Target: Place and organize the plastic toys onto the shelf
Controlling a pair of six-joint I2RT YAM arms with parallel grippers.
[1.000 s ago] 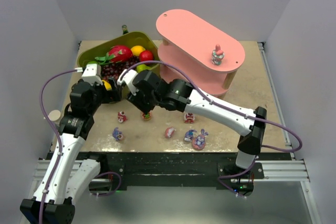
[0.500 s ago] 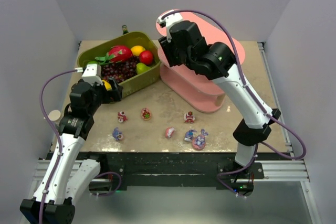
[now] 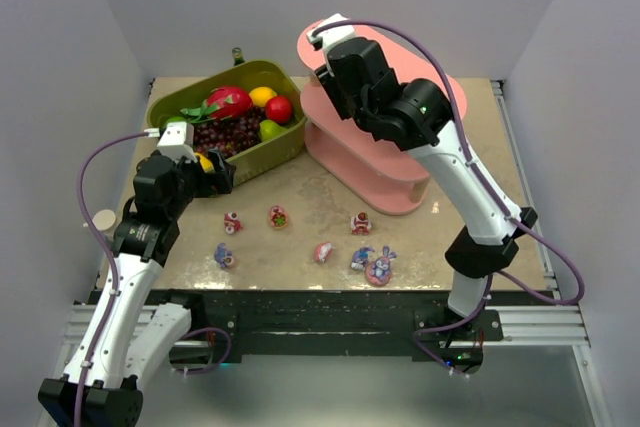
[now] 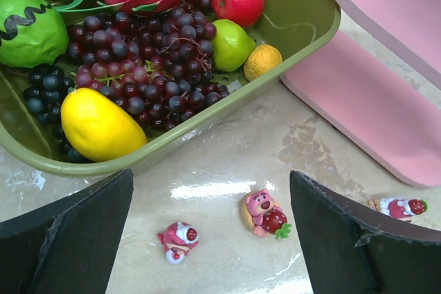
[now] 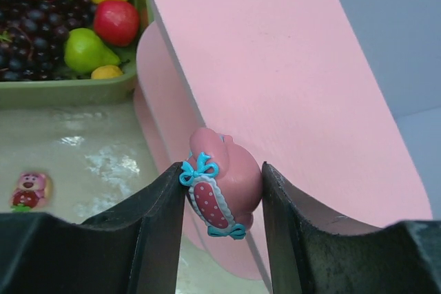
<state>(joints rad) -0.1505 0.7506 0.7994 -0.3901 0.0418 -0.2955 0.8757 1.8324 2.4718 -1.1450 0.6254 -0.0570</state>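
Right gripper [image 5: 222, 201] pinches a pink toy [image 5: 231, 173] over the shelf [image 5: 289, 67] top board. Left gripper [image 4: 210, 239] gapes wide. Basket [image 4: 313, 29] beside shelf holds grapes [image 4: 138, 67] and lemon [image 4: 96, 125]. Other toys [image 4: 263, 211] lie on table [image 4: 227, 149] near shelf.

No legible text, label, brand, number or sign in any view: the shelf [image 5: 289, 67], plastic toys [image 4: 265, 213] and basket [image 4: 296, 5] show only plain colour or painted patterns

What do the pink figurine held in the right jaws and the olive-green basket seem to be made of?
Pink figurine: probably moulded plastic, smooth with painted blue trim. Olive-green basket: likely plastic, thin even wall with a soft sheen.
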